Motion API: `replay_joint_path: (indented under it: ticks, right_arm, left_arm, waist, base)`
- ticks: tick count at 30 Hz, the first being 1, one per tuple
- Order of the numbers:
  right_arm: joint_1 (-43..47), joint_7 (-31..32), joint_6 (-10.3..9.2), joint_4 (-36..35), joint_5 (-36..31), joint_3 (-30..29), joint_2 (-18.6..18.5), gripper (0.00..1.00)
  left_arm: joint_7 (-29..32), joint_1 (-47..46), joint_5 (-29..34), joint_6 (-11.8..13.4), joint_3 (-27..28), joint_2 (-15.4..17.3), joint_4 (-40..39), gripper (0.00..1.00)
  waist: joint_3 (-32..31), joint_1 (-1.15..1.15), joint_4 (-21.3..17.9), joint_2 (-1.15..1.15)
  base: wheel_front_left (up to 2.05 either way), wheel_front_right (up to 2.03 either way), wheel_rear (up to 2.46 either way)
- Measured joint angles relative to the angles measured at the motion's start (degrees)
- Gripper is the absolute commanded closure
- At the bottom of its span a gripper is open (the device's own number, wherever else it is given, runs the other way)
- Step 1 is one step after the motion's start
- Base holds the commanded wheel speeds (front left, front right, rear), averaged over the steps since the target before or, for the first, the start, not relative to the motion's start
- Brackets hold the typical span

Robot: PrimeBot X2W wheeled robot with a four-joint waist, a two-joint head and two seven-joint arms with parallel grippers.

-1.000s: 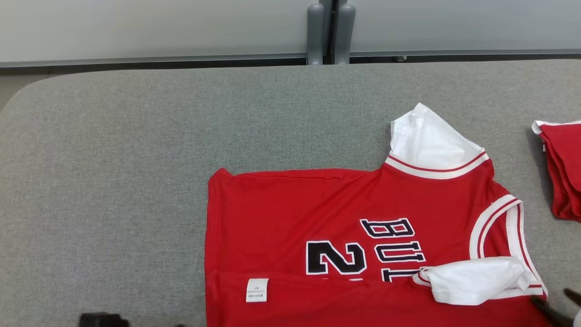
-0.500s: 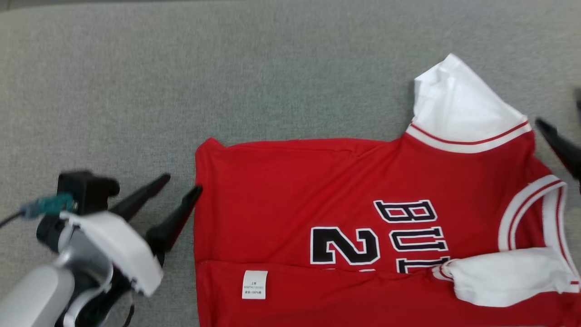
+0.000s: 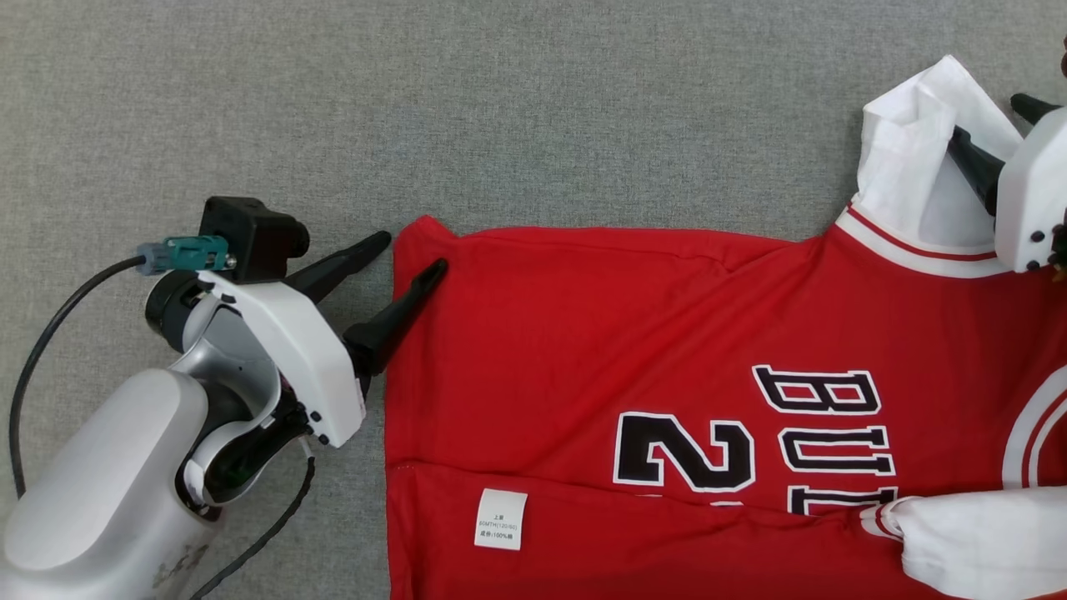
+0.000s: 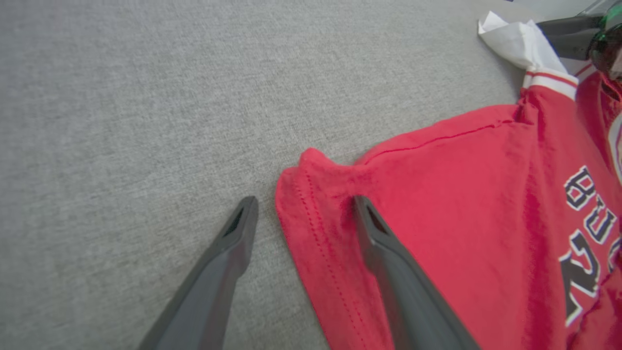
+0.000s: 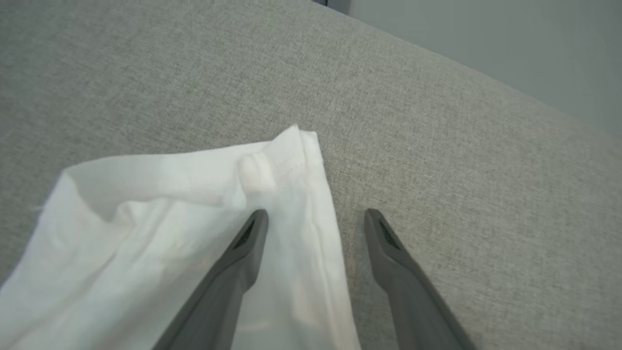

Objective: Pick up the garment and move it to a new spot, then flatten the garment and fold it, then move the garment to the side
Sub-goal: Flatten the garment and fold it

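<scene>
The garment [image 3: 667, 333] is a red jersey with black lettering and white sleeves, lying flat on the grey padded table, its near edge folded over. My left gripper [image 3: 413, 252] is open and straddles the jersey's far left hem corner [image 4: 311, 170]. One finger [image 4: 388, 262] lies over the red cloth, the other on the bare table. My right gripper [image 3: 985, 117] is open at the far white sleeve [image 3: 904, 158]. Seen from the right wrist, my right gripper [image 5: 316, 214] spans the sleeve [image 5: 170, 218] edge, one finger over white cloth, one over the table.
Grey padded table [image 3: 500, 100] stretches far and left of the jersey. A white care label [image 3: 501, 518] sits on the folded near edge. The other white sleeve [image 3: 984, 542] lies tucked on the jersey at lower right. A black cable [image 3: 33, 358] loops beside my left arm.
The head camera has tilted down. My left gripper came up to the hem corner and opened wider. My right gripper moved up to the far white sleeve.
</scene>
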Motion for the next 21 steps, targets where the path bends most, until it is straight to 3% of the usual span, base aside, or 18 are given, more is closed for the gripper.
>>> replay_joint_path:
  ticks: [9, 10, 11, 12, 13, 21]
  right_arm:
    - [-4.88, -3.56, 0.0, 5.79, 1.3, 5.1, 0.99, 0.0]
    - [-5.27, -4.22, 0.0, 6.12, 1.83, 5.9, 1.23, 0.0]
    - [-5.62, -5.15, -0.01, 6.45, 2.45, 6.72, 1.43, 0.58]
    - [-5.95, -6.67, -0.01, 6.65, 3.01, 7.75, 1.44, 1.0]
    - [-6.28, -8.34, -0.01, 7.05, 3.24, 8.66, 1.44, 1.0]
    - [-8.09, -20.34, 0.0, 13.83, 4.82, 8.16, 0.84, 1.0]
  left_arm:
    - [0.94, -2.91, -0.66, -1.43, -2.45, -1.26, 1.94, 0.0]
    - [1.02, -3.13, -0.7, -1.45, -2.66, -1.14, 2.05, 0.12]
    - [0.99, -3.2, -0.7, -1.49, -2.76, -1.07, 2.13, 0.56]
    - [0.8, -3.21, -0.71, -1.53, -2.76, -1.03, 2.31, 0.87]
    - [0.51, -3.26, -0.81, -1.64, -2.76, -1.04, 2.56, 1.0]
    - [-3.67, -2.87, -1.02, -1.53, -0.94, -0.23, 4.76, 1.0]
  waist:
    - [0.68, 0.0, -0.68, 0.0]
    - [0.73, 0.0, -0.82, 0.0]
    - [0.76, 0.0, -0.97, 0.0]
    - [0.75, 0.0, -1.12, 0.0]
    - [0.69, 0.0, -1.27, 0.0]
    - [-2.03, 0.0, -2.21, 0.0]
  base:
    - [0.0, 0.0, 0.0]
    - [0.0, 0.0, 0.0]
    - [0.0, 0.0, 0.0]
    - [0.0, 0.0, 0.0]
    - [0.0, 0.0, 0.0]
    - [0.0, 0.0, 0.0]
